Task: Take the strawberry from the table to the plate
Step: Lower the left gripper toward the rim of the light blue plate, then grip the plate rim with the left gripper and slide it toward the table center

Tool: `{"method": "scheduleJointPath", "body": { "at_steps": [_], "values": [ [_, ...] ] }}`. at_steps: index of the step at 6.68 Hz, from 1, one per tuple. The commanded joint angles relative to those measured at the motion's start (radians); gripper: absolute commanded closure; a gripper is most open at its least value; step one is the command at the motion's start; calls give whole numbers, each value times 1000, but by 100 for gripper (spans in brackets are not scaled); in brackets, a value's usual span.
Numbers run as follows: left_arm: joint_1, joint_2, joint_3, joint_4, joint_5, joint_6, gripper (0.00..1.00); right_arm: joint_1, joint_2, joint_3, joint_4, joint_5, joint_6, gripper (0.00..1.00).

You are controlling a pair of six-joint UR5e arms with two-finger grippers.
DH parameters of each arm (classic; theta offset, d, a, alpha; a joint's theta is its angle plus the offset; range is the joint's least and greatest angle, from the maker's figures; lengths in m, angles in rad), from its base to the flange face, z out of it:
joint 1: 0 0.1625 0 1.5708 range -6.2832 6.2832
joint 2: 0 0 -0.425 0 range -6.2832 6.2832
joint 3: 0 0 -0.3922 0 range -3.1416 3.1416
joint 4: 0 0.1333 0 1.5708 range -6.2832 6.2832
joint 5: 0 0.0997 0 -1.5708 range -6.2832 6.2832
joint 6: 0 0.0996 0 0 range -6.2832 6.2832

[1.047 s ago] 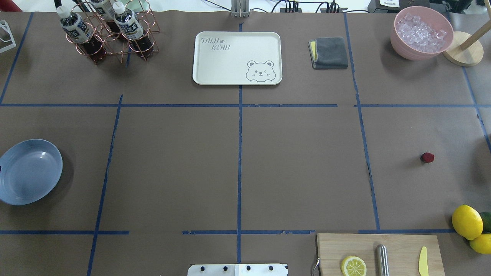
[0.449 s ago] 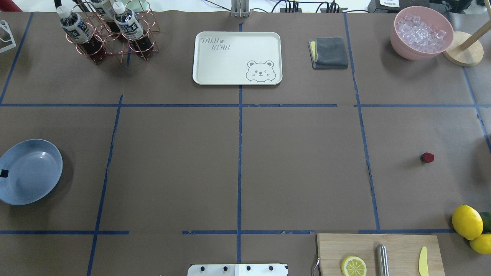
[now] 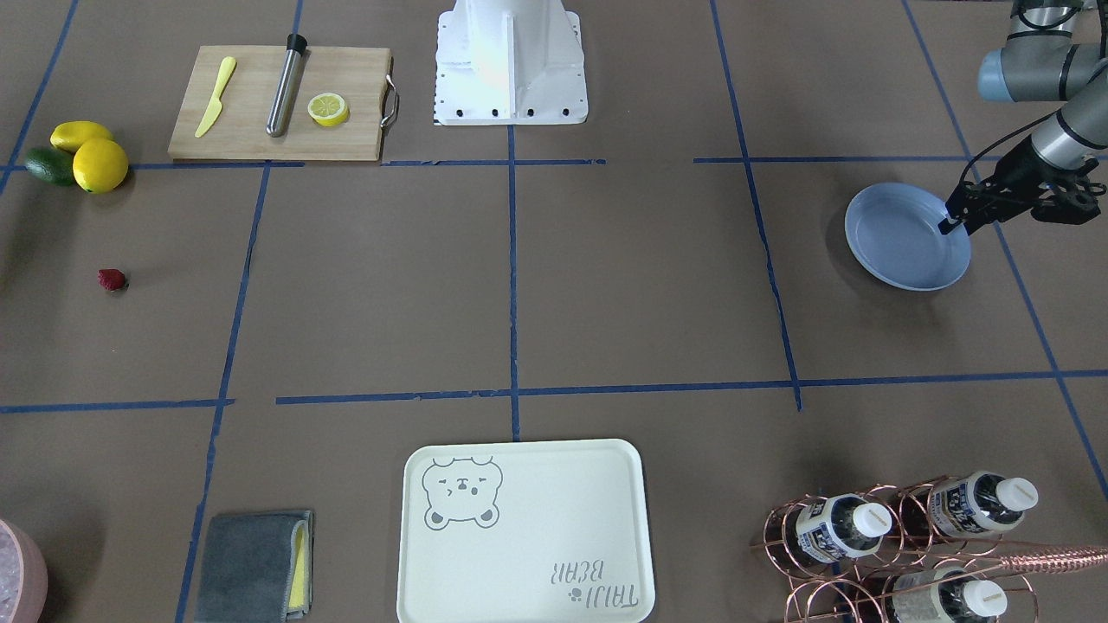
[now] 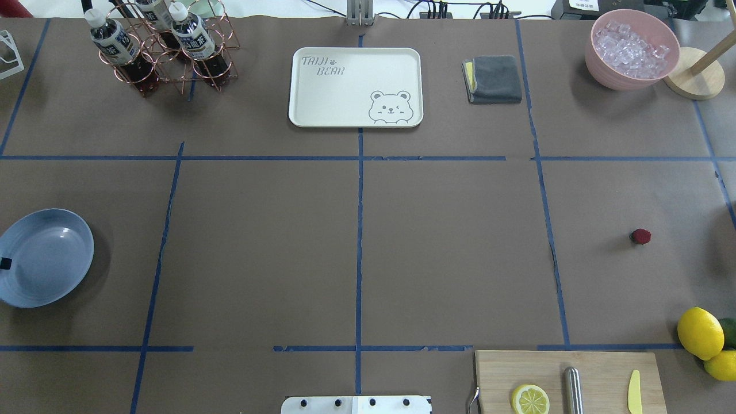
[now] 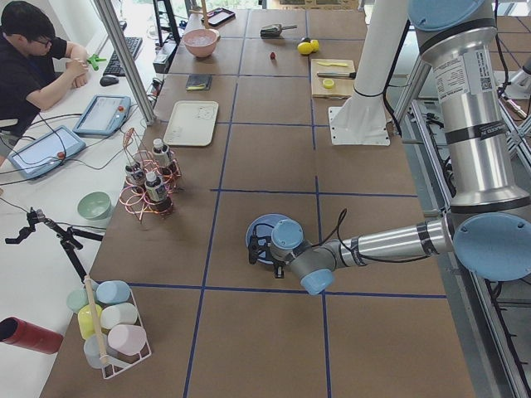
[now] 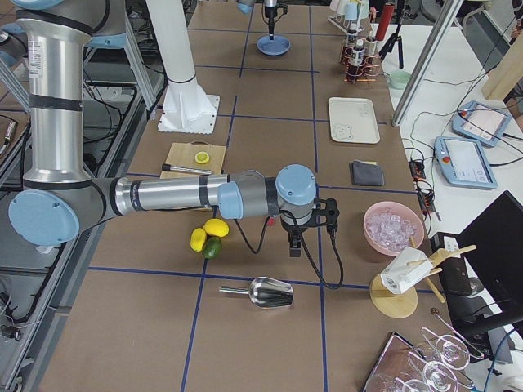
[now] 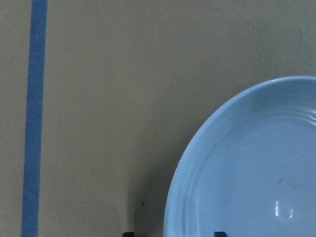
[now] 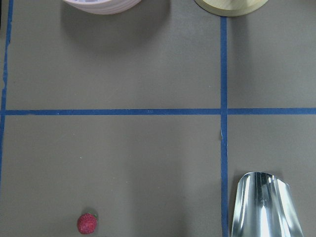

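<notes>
The strawberry (image 4: 640, 236) is a tiny dark red berry lying alone on the brown table (image 4: 448, 247), far right; it also shows as the strawberry (image 3: 112, 279) and low left in the right wrist view, strawberry (image 8: 87, 223). The pale blue plate (image 4: 46, 259) sits empty at the far left edge. My left gripper (image 3: 956, 223) hangs over the plate's (image 3: 905, 238) outer rim; in the left wrist view the left gripper (image 7: 174, 234) is open, its tips straddling that rim (image 7: 197, 148). My right gripper (image 6: 294, 245) hovers near the strawberry; it is open.
Lemons and a lime (image 4: 700, 332) and a cutting board (image 4: 598, 368) lie near the strawberry, a metal scoop (image 8: 264, 205) to its right. A bear tray (image 4: 355, 86), bottle rack (image 4: 167, 46), grey cloth (image 4: 493, 79) and pink ice bowl (image 4: 632, 49) line the far edge.
A black fingertip of the left gripper has crept in at the overhead view's left edge, over the plate's rim. The strawberry has not moved.
</notes>
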Motion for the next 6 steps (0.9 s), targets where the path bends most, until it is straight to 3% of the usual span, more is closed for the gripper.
{"method": "scheduleJointPath", "body": {
  "at_steps": [1, 3, 4, 5, 6],
  "values": [
    [3, 1, 2, -8, -1, 9, 100, 0, 0, 1, 0, 0, 0, 0],
    [-6, 13, -45, -5, -16, 3, 100, 0, 1, 1, 0, -1, 0, 0],
    [-17, 17, -121, 21, -62, 1, 100, 0, 0, 1, 0, -8, 0, 0],
    [-66, 8, -214, 113, -208, 1, 100, 0, 0, 1, 0, -8, 0, 0],
    [-133, -2, -320, 236, -243, 0, 100, 0, 0, 1, 0, -8, 0, 0]
  ]
}}
